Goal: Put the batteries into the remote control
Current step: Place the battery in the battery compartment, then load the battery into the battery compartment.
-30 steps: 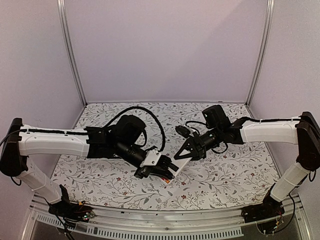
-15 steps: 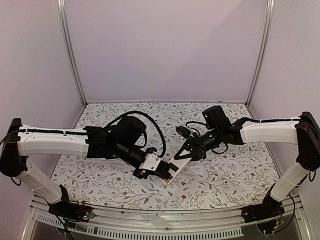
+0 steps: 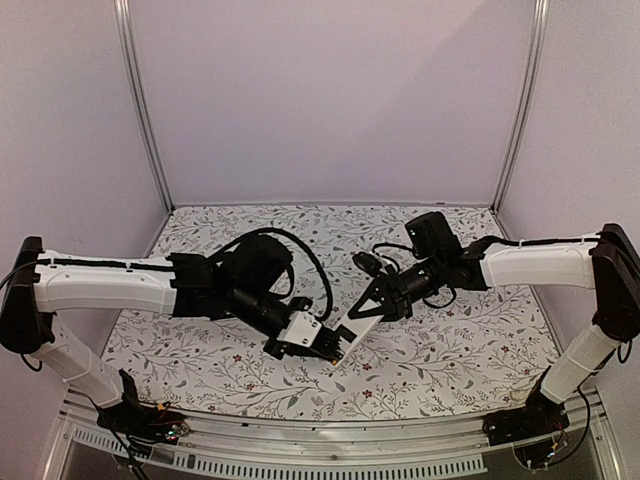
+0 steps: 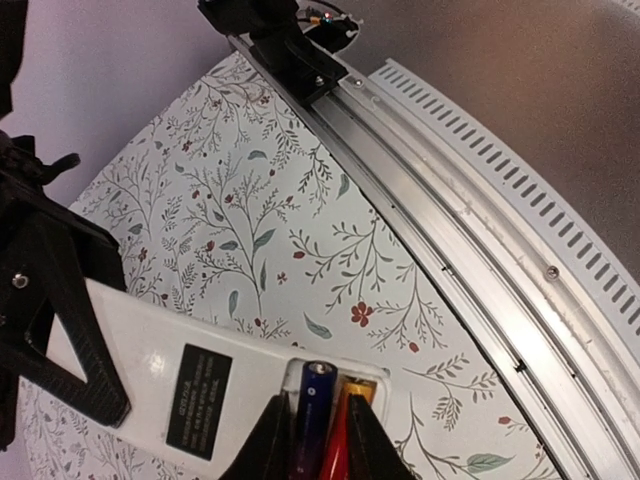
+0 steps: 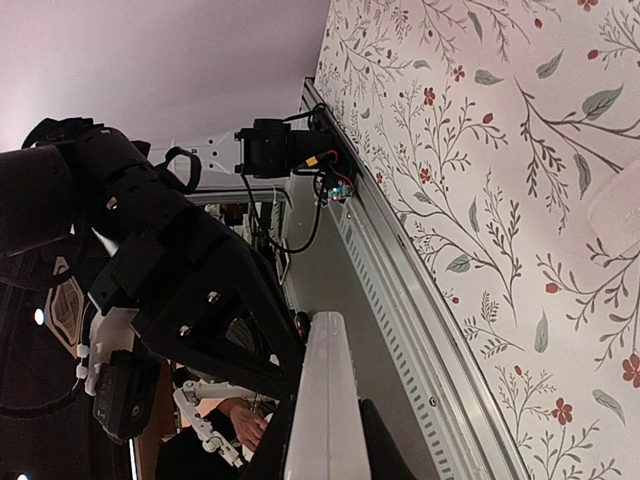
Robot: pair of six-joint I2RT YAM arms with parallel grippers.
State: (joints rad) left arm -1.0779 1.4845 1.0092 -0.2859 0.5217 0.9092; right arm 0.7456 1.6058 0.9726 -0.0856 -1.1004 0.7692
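The right claw point(image 5: 325, 435) is clamping one end of the remote control point(image 4: 150, 350). At the remote control's other end, the left claw point(image 4: 318, 420) is straddling a battery point(image 4: 311, 385) in the open compartment, fingers barely parted; whether it is gripping, I cannot tell.

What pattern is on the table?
The table has leafy twigs and small red flowers on white; clearest in the left wrist view.

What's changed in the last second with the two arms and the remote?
Little. The left gripper shifted slightly at the remote control's open end, and the cable loop over its wrist dropped lower. Its fingers straddle the batteries in the compartment; whether they let go is unclear. The right gripper kept holding the remote control tilted above the table, in the same spot.
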